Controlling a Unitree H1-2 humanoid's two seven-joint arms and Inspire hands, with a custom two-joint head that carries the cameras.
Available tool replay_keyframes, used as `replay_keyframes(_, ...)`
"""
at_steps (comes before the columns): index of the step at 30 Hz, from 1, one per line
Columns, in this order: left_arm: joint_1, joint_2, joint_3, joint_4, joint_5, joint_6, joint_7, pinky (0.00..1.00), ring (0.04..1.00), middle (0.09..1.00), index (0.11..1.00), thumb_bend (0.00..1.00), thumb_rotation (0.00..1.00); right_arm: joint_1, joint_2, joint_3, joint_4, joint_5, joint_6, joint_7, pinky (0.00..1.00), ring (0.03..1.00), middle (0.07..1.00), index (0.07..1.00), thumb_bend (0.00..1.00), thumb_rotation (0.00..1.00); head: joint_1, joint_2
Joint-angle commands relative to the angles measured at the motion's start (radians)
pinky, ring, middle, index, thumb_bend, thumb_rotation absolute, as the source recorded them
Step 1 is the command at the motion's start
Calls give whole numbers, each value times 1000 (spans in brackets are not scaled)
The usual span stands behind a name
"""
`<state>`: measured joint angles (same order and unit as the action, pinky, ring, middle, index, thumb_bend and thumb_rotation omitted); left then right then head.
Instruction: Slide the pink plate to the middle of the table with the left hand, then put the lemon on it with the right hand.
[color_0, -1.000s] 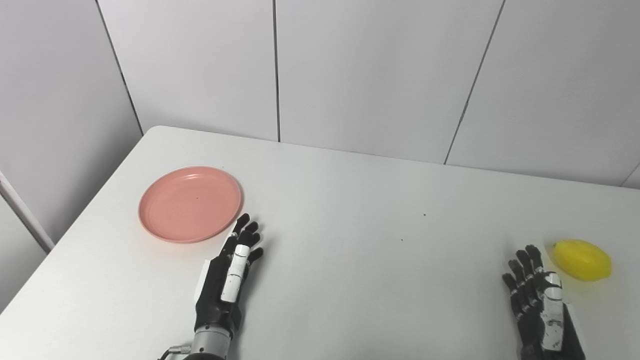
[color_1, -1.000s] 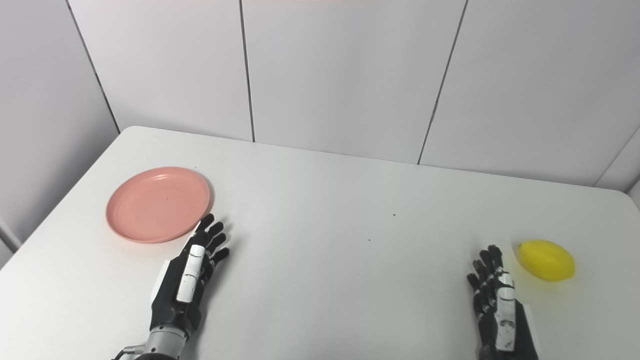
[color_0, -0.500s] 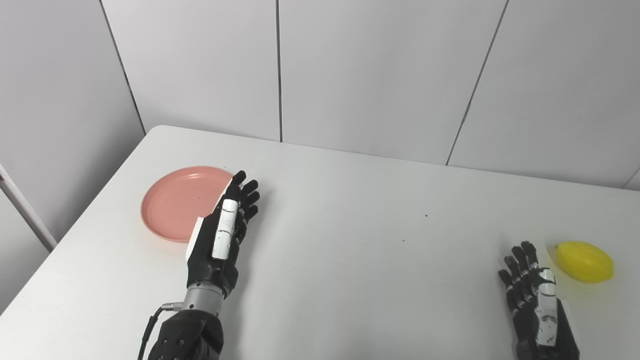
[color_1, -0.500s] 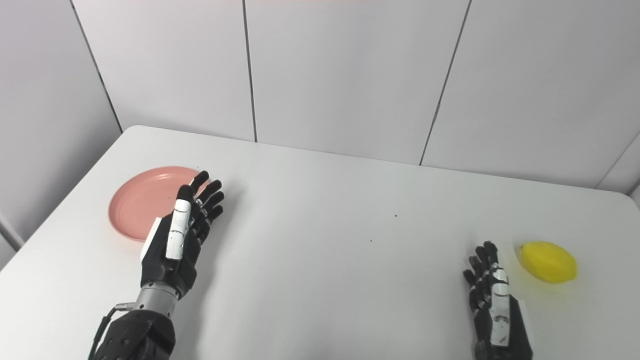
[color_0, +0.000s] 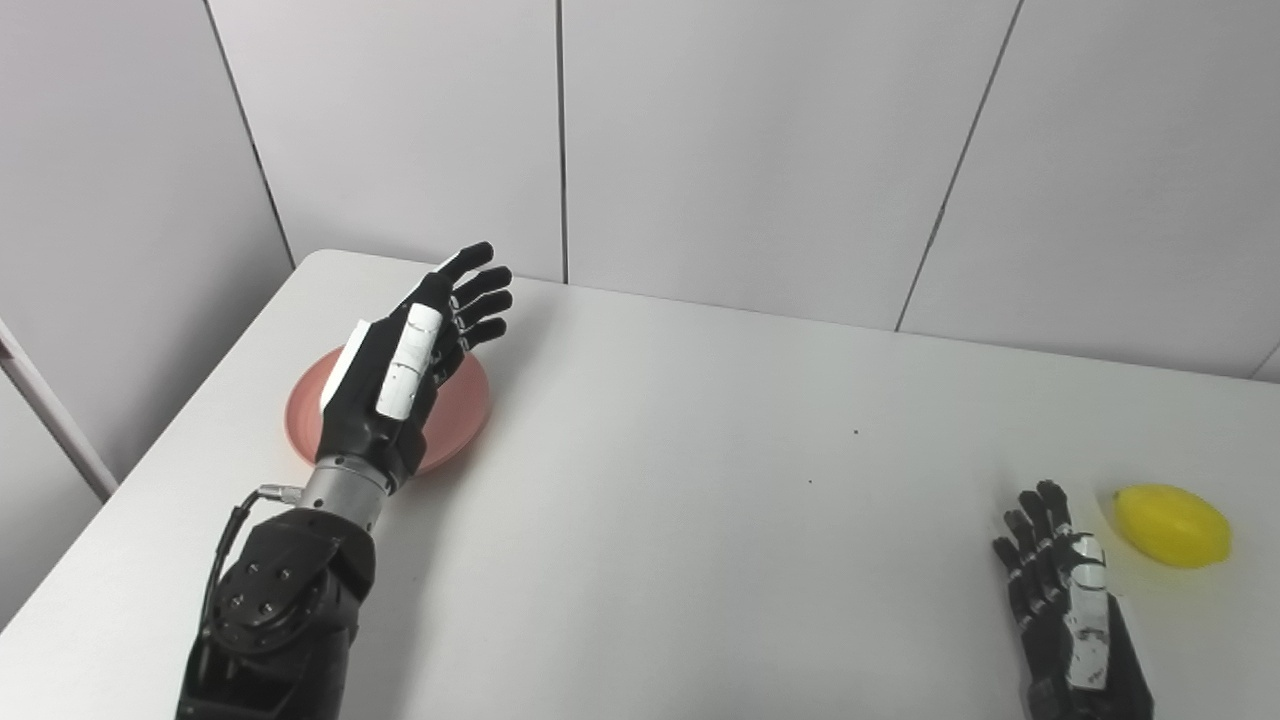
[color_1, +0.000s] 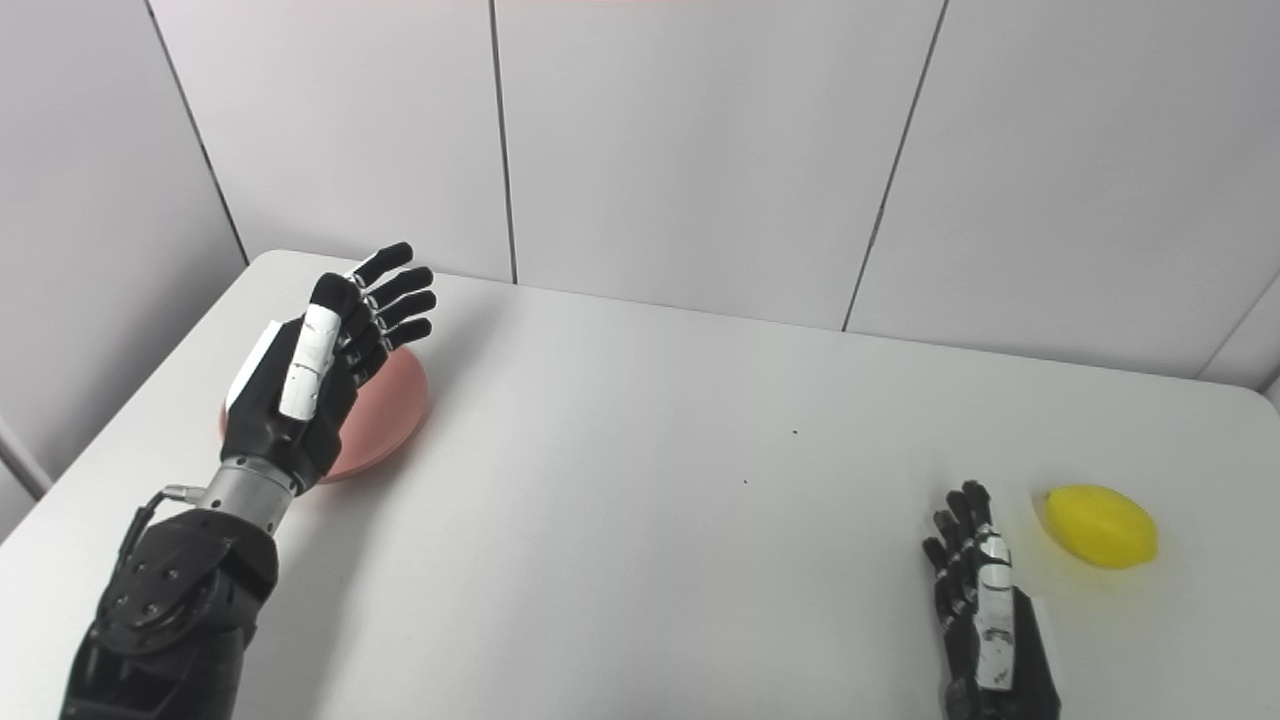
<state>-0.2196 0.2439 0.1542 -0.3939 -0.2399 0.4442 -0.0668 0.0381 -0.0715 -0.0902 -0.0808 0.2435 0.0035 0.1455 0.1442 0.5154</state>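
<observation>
The pink plate (color_0: 462, 410) lies on the white table at the left, mostly hidden behind my left hand (color_0: 410, 365). That hand is raised above the plate, open, with its fingers stretched toward the far wall. The yellow lemon (color_0: 1172, 526) lies on the table at the far right. My right hand (color_0: 1062, 600) hovers open above the table just left of the lemon and nearer to me, not touching it. The plate (color_1: 395, 420), lemon (color_1: 1101, 526) and both hands also show in the right eye view.
The white table (color_0: 700, 480) ends at a rounded far-left corner and at a left edge close to the plate. Grey wall panels stand right behind the table.
My left hand has risen higher and moved forward and left, over the plate, covering most of it. The right hand and the lemon have stayed in place. The camera shifted slightly.
</observation>
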Motion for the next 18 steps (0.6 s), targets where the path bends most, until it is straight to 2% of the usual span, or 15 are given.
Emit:
replay_keyframes(1, -47, 36, 35, 30, -18, -91, -24, 845, 808, 777, 786, 1000, 872, 22, 18, 10, 51, 1, -36, 6, 1000, 1000, 1000, 985, 717, 1000, 1, 0)
replay_keyframes(7, -99, 84, 129, 191, -45, -183, -30, 883, 820, 784, 788, 1000, 862, 21, 20, 9, 55, 2, -39, 3, 1000, 1000, 997, 979, 723, 984, 1, -6)
replay_keyframes(10, -131, 84, 164, 228, -47, -212, -11, 878, 819, 794, 775, 1000, 863, 19, 20, 8, 61, -1, -41, 2, 1000, 1000, 995, 978, 719, 986, -1, -10)
replay_keyframes(12, -153, 81, 187, 246, -59, -219, 0, 916, 834, 793, 765, 1000, 851, 18, 20, 7, 62, -2, -38, -1, 1000, 1000, 989, 971, 719, 984, -1, -10)
replay_keyframes(18, -213, 131, 222, 351, -85, -238, -18, 846, 816, 796, 773, 1000, 851, 18, 20, 7, 59, -6, -29, -6, 1000, 1000, 979, 962, 723, 987, 2, -11)
